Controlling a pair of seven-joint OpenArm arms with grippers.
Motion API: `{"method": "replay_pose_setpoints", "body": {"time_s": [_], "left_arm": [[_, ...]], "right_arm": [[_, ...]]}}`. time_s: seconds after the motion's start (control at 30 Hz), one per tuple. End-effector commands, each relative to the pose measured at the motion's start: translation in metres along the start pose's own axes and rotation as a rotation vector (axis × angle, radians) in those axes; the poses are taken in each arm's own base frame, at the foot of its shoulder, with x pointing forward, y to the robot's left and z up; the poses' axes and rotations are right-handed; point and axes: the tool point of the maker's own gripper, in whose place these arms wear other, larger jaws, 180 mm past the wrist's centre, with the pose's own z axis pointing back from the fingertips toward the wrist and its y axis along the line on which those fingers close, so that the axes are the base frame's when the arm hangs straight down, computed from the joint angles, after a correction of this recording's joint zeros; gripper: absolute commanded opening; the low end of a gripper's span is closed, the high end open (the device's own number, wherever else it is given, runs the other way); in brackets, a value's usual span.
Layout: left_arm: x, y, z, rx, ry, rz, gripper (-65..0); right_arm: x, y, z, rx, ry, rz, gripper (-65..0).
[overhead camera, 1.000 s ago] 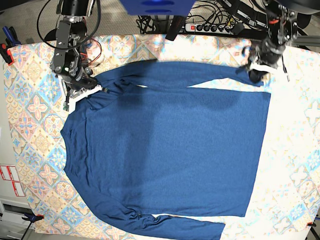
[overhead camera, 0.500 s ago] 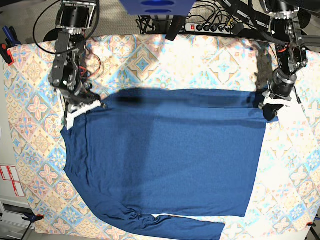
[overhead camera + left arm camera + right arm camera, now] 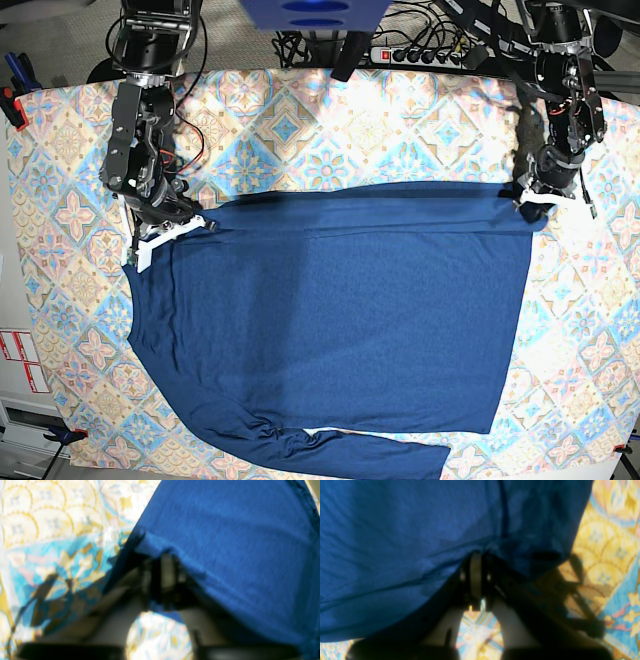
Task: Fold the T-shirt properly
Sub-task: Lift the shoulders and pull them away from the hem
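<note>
Because the far edge of the shirt has been folded over toward the middle, both grippers sit low at the two ends of that fold line. The right gripper point(image 3: 476, 580) has its jaws pressed together, pinching a bunched bit of the T-shirt point(image 3: 330, 310) at the corner of the fold; cloth drapes over and past the fingertips point(image 3: 475, 565) in the right wrist view. The left gripper point(image 3: 165, 580) looks slightly parted, with blue cloth lying over its tips, but the view is too blurred to tell whether it grips the fabric or is only touching it. Seen from the base camera, the shirt lies flat on the patterned tablecloth point(image 3: 300, 120), its body spread wide between the two grippers, one long sleeve stretched along the near edge. Judging by this, a first fold is being laid down and the near sleeve is not yet folded.
</note>
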Motion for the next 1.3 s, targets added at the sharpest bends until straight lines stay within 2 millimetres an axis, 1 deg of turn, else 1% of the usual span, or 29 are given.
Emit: {"method": "replay_pose_setpoints", "body": {"time_s": [0.0, 0.1, 0.2, 0.27, 0.37, 0.43, 0.53, 0.6, 0.67, 0.8, 0.87, 0.97, 1.03, 1.13, 1.2, 1.23, 1.27], "left_arm": [[0.014, -0.001, 0.003, -0.007, -0.024, -0.019, -47.2], [0.007, -0.001, 0.003, -0.008, 0.013, -0.017, -33.7], [-0.002, 0.005, 0.007, 0.002, 0.031, -0.017, -25.2], [-0.005, 0.006, 0.01, 0.001, 0.038, -0.022, -22.5], [-0.01, 0.006, 0.018, 0.0, 0.043, -0.038, -22.6], [-0.011, 0.002, 0.023, -0.009, 0.039, -0.051, -22.6], [-0.013, 0.005, 0.024, -0.004, 0.043, -0.049, -22.6], [-0.022, 0.015, 0.02, 0.02, 0.067, -0.03, -22.6], [-0.019, 0.014, 0.013, 0.019, 0.067, -0.017, -22.6], [-0.027, 0.02, 0.008, 0.034, 0.086, 0.004, -22.6], [-0.029, 0.016, 0.002, 0.03, 0.086, 0.024, -22.6], [-0.036, 0.021, -0.005, 0.045, 0.104, 0.054, -22.6], [-0.033, 0.017, -0.012, 0.037, 0.101, 0.067, -22.6], [-0.039, 0.012, -0.02, 0.032, 0.113, 0.099, -22.6], [-0.035, 0.007, -0.023, 0.022, 0.106, 0.105, -22.9], [-0.035, 0.004, -0.024, 0.015, 0.106, 0.101, -24.2], [-0.038, -0.002, -0.026, 0.002, 0.118, 0.091, -27.7]], "right_arm": [[0.014, 0.001, 0.003, 0.004, -0.043, 0.006, -64.8], [0.014, 0.001, 0.003, 0.004, -0.043, 0.006, -64.8], [0.014, 0.001, 0.003, 0.005, -0.042, 0.007, -64.8], [0.014, 0.001, 0.003, 0.005, -0.042, 0.007, -64.8], [0.013, 0.001, 0.003, 0.004, -0.041, 0.007, -64.8], [0.013, 0.001, 0.003, 0.004, -0.041, 0.007, -64.8], [0.013, 0.001, 0.003, 0.004, -0.041, 0.007, -64.8], [0.013, 0.001, 0.003, 0.004, -0.041, 0.007, -64.8], [0.013, 0.002, 0.003, 0.007, -0.04, 0.005, -64.8], [0.013, 0.002, 0.003, 0.008, -0.04, 0.004, -64.8], [0.013, 0.002, 0.003, 0.006, -0.04, 0.005, -64.8], [0.013, 0.002, 0.003, 0.006, -0.04, 0.005, -64.8], [0.013, 0.002, 0.003, 0.006, -0.04, 0.005, -64.8], [0.013, 0.002, 0.003, 0.008, -0.04, 0.004, -64.8], [0.013, 0.002, 0.003, 0.008, -0.04, 0.004, -64.8], [0.013, 0.002, 0.003, 0.008, -0.041, 0.004, -64.8], [0.014, 0.002, 0.003, 0.008, -0.043, 0.005, -64.8]]}}
